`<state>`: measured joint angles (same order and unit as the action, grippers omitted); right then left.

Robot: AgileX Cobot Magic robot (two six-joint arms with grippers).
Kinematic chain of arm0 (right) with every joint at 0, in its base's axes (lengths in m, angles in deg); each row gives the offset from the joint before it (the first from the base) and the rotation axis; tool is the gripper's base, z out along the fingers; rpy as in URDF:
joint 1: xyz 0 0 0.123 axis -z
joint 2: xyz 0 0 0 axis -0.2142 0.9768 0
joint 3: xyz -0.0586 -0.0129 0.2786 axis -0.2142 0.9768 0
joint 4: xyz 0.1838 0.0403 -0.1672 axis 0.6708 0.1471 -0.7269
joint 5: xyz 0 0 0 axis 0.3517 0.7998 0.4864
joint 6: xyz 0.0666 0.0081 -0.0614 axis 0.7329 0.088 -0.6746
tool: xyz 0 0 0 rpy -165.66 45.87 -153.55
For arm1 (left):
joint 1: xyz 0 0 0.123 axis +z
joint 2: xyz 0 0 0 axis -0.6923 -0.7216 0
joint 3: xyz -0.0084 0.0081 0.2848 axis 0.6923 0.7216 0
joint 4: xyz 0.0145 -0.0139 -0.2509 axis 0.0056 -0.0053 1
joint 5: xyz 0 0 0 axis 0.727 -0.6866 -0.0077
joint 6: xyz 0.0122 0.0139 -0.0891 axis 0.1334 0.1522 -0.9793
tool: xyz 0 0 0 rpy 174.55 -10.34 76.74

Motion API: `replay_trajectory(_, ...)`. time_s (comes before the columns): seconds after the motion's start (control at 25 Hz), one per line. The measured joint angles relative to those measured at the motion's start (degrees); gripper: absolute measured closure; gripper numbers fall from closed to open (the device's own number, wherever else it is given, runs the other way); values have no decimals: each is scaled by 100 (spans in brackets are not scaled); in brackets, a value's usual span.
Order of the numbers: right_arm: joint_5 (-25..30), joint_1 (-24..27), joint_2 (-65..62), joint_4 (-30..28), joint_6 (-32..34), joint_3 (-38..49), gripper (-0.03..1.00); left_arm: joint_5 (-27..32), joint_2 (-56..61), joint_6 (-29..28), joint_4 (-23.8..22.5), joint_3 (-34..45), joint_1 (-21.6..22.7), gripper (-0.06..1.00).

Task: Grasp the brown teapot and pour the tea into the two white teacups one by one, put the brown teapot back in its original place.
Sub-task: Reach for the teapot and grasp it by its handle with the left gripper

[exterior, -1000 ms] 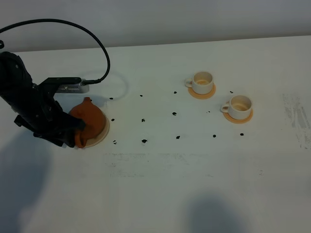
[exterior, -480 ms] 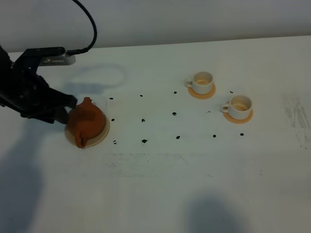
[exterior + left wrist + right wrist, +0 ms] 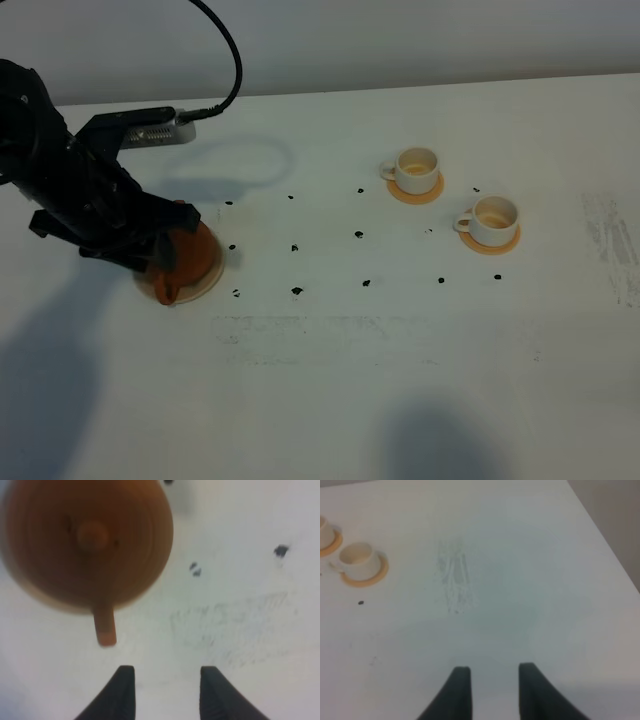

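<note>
The brown teapot (image 3: 195,255) sits on its pale beige coaster (image 3: 208,287) at the left of the table. My left gripper (image 3: 160,248) hangs just over the teapot's left side and hides part of it. In the left wrist view the teapot (image 3: 87,535) shows from above, lid knob up and a short stub pointing at my left gripper (image 3: 167,680), which is open and holds nothing. The two white teacups (image 3: 417,168) (image 3: 492,219) stand on orange coasters at the right. My right gripper (image 3: 494,672) hovers over bare table with its fingers apart, well to the right of both teacups.
Small black marks (image 3: 297,291) dot the table between the teapot and the cups. A scuffed patch (image 3: 454,577) lies on the table's right part, near its right edge (image 3: 605,535). The left arm's cable (image 3: 225,55) arcs above the table's far left.
The left arm rose and then shifted slightly right over the teapot. The teapot and both cups have stayed where they were.
</note>
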<state>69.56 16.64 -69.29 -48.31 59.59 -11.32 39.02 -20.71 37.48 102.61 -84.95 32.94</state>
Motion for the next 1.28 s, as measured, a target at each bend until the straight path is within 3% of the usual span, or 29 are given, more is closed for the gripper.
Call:
replay_trajectory(0.16, 0, 0, 0, 0, 0, 0, 74, 309, -38, -334, -386, 0, 0, 64)
replay_trajectory(0.32, 0, 0, 0, 0, -6, 0, 74, 328, -202, -683, -478, 0, 0, 64)
replay_trajectory(0.8, 0, 0, 0, 0, -2, 0, 74, 71, -474, -747, -938, 0, 5, 64)
replay_trajectory(1.28, 0, 0, 0, 0, -2, 0, 74, -292, -639, -747, -825, 0, -12, 64)
